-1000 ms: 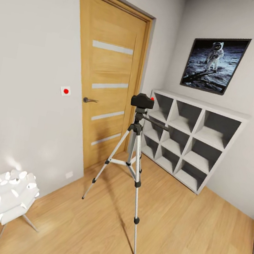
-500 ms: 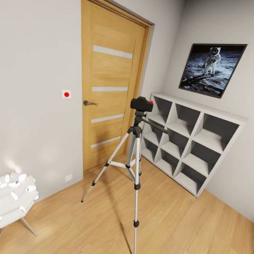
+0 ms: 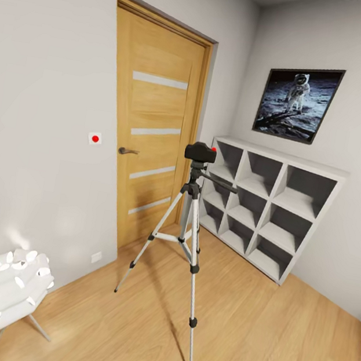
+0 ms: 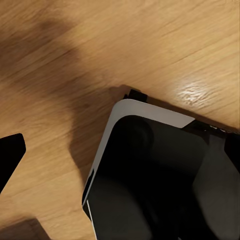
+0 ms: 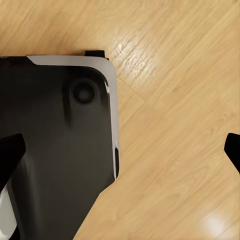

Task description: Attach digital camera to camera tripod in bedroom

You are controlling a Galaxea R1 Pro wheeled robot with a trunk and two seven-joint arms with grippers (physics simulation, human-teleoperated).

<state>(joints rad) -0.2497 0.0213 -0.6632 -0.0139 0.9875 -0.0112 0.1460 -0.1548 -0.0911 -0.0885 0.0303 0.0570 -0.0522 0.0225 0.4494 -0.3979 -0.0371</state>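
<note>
Nothing moved — digital camera [image 3: 200, 151] tops camera tripod [image 3: 185, 237].

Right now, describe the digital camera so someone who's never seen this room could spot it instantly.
Find the wooden door with pale stripes; just right of it, before the white cube shelf, stands a silver-legged camera tripod. The digital camera sits on top: the small black box with a red spot.
</note>
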